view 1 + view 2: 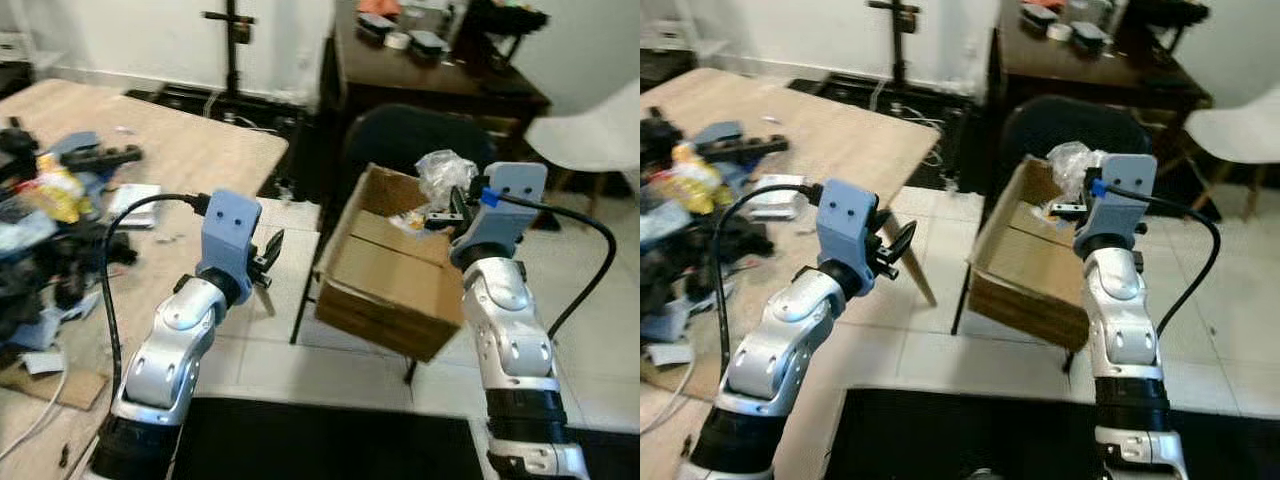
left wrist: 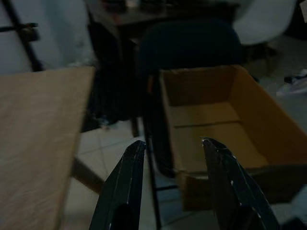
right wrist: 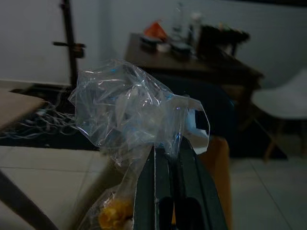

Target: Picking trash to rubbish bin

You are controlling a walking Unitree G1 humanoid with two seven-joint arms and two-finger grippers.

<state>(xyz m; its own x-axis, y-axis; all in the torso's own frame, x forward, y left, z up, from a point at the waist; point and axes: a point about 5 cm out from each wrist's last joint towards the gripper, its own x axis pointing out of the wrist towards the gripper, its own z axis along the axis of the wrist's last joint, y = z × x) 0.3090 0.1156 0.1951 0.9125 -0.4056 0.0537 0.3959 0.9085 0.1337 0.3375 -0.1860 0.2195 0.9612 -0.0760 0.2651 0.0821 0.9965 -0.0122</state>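
Crinkled clear plastic bag [image 3: 132, 108], pinched between the closed fingers of the right gripper [image 1: 447, 212] above the cardboard box [image 1: 390, 265], may cling or drift past the far rim when released, while the left gripper [image 2: 175, 179] waits with fingers spread, empty.

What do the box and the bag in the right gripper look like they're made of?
The box looks like plain brown corrugated cardboard, matte, with folded flaps. The bag, pinched in the right gripper, looks like thin clear plastic film: see-through, crinkled, glinting.
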